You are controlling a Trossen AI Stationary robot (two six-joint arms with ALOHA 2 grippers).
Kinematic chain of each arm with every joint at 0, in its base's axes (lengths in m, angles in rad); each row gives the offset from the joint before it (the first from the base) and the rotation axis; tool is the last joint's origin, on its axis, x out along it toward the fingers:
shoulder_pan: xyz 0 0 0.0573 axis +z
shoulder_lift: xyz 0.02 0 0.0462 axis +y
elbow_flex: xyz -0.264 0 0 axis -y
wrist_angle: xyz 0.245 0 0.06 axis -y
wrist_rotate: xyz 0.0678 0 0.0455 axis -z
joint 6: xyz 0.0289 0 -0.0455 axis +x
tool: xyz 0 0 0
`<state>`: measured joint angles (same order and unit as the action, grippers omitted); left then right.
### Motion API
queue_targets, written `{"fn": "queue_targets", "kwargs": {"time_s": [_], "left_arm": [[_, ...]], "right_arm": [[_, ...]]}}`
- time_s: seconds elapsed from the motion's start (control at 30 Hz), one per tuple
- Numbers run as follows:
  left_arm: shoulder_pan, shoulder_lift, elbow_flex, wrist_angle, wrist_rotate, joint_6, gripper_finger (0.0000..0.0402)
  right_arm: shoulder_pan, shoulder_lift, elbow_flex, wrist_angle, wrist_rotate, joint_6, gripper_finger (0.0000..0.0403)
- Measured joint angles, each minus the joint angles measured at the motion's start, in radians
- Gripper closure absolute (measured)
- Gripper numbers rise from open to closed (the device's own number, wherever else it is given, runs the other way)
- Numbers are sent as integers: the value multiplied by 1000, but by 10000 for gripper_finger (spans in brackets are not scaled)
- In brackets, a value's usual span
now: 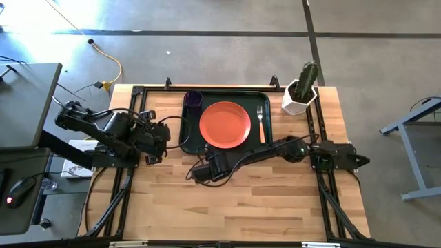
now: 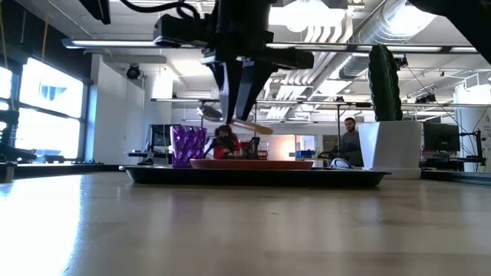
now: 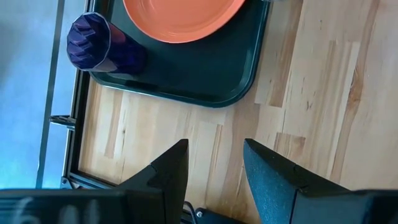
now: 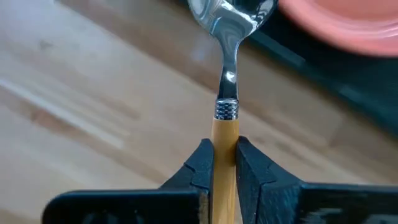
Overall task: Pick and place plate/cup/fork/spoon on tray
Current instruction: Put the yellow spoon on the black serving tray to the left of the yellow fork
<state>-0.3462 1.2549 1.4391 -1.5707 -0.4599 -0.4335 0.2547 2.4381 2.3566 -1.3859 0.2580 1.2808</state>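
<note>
The small spoon with a silver metal bowl and orange handle (image 4: pixel 226 93) is clamped by its handle in the right hand (image 4: pixel 225 163), above the wooden tabletop (image 1: pixel 241 200) just beside the large dark green rectangular tray (image 1: pixel 187 141). On the tray are seen the round orange-red plastic plate (image 1: pixel 224 125), the small purple tumbler (image 1: pixel 193 99) and the orange-handled fork (image 1: pixel 261 122). The left hand (image 3: pixel 214 163) is held apart beside the tray.

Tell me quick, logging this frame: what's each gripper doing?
Left gripper: open, empty, over bare table beside the tray.
Right gripper: closed on the spoon handle.
</note>
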Motion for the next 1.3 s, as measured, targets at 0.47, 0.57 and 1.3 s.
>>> {"fn": "queue_targets", "kwargs": {"time_s": [0.47,0.57,1.3], "left_arm": [[0,0,0,0,-21,0,257],[1,0,0,0,-53,0,257],[203,0,0,0,-70,45,257]], "right_arm": [[-81,-95,-4,-185,183,-182,386],[-113,-114,-3,-186,224,-257,386],[-367,-283,-325,-167,288,-546,386]]}}
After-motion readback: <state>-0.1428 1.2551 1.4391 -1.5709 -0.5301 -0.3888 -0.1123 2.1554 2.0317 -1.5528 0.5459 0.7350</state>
